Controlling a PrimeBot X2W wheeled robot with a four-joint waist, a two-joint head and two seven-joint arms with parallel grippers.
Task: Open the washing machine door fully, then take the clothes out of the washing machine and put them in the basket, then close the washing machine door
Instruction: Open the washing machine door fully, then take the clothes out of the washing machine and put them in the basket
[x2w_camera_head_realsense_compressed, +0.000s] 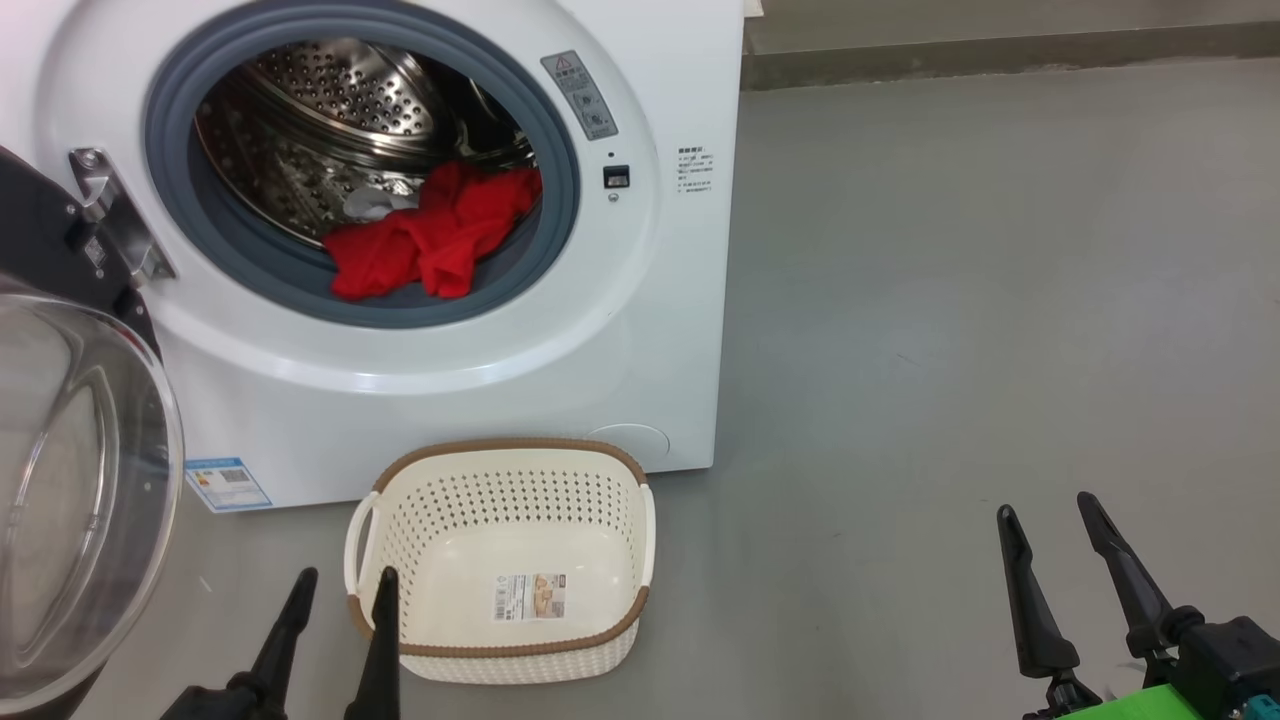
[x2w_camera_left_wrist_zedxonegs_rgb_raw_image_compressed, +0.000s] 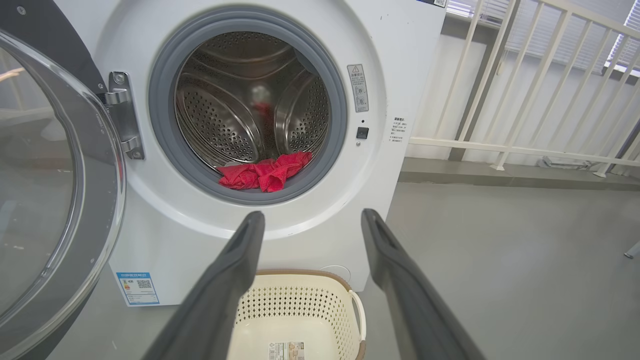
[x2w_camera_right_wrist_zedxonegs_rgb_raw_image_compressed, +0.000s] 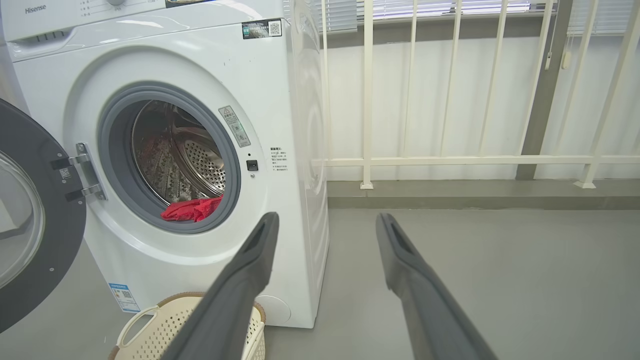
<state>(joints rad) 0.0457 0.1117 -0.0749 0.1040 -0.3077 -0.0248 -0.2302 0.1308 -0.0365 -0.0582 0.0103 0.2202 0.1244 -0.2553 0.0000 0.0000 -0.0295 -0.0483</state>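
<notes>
The white washing machine (x2w_camera_head_realsense_compressed: 640, 330) stands with its door (x2w_camera_head_realsense_compressed: 70, 480) swung wide to the left, glass bowl facing out. Red clothes (x2w_camera_head_realsense_compressed: 430, 245) lie at the front lip of the steel drum, also visible as the clothes (x2w_camera_left_wrist_zedxonegs_rgb_raw_image_compressed: 265, 172) and the clothes (x2w_camera_right_wrist_zedxonegs_rgb_raw_image_compressed: 192, 209). The cream basket (x2w_camera_head_realsense_compressed: 640, 540) sits on the floor just before the machine, holding nothing but its sticker. My left gripper (x2w_camera_head_realsense_compressed: 340, 585) is open, low at the basket's left corner. My right gripper (x2w_camera_head_realsense_compressed: 1050, 515) is open, far right over bare floor. In the wrist views, the left gripper (x2w_camera_left_wrist_zedxonegs_rgb_raw_image_compressed: 312, 217) and the right gripper (x2w_camera_right_wrist_zedxonegs_rgb_raw_image_compressed: 325, 220) are both open.
Grey floor (x2w_camera_head_realsense_compressed: 950, 300) stretches to the right of the machine. A cream railing (x2w_camera_right_wrist_zedxonegs_rgb_raw_image_compressed: 450, 160) on a low kerb runs behind, right of the machine. The open door (x2w_camera_left_wrist_zedxonegs_rgb_raw_image_compressed: 55, 200) takes up the space at the left.
</notes>
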